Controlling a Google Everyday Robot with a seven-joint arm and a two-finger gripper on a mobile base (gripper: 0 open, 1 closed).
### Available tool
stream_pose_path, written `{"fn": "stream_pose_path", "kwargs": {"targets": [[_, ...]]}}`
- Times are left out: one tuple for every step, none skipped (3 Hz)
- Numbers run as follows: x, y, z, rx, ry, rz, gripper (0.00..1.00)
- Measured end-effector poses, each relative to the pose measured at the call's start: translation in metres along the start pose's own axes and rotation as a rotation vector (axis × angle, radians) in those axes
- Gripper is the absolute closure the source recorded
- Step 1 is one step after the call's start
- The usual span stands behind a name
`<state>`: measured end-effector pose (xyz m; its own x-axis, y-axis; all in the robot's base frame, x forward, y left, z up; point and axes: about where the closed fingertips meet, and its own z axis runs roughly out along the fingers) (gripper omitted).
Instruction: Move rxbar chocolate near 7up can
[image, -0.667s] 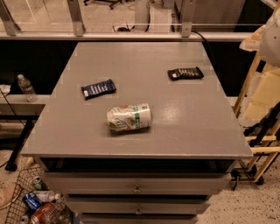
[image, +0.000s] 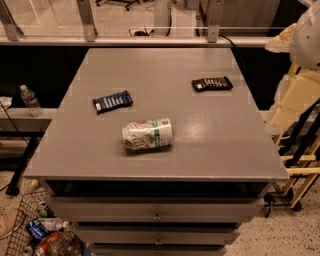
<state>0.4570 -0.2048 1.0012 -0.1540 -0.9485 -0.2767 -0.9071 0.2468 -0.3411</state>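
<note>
Nearest, smooth grey drawer fronts (image: 200, 209) sat under the matte, faintly speckled grey table (image: 215, 145). The 7up can (image: 147, 134), a dented white-and-green cylinder, lay on its side toward 6 o'clock of the tabletop's middle. A flat dark blue wrapper (image: 112, 101) lay at its 10 o'clock. The rxbar chocolate (image: 212, 83), a flat black rectangle with pale lettering, lay well apart at its 2 o'clock. The pale gripper (image: 295, 97) hung off the table's 3 o'clock edge, wide open. Nothing on the table had shifted since earlier.

Smooth matt table top (image: 200, 150), dented metal 7up can (image: 147, 134), glossy plastic rxbar chocolate wrapper (image: 212, 83).
</note>
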Motion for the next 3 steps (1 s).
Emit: {"fn": "stream_pose_path", "kwargs": {"targets": [[-0.021, -0.034, 0.023, -0.016, -0.092, -0.051, 0.0], [-0.057, -0.079, 0.071, -0.072, -0.181, -0.111, 0.0], [-0.057, -0.079, 0.071, -0.072, -0.181, -0.111, 0.0]]}}
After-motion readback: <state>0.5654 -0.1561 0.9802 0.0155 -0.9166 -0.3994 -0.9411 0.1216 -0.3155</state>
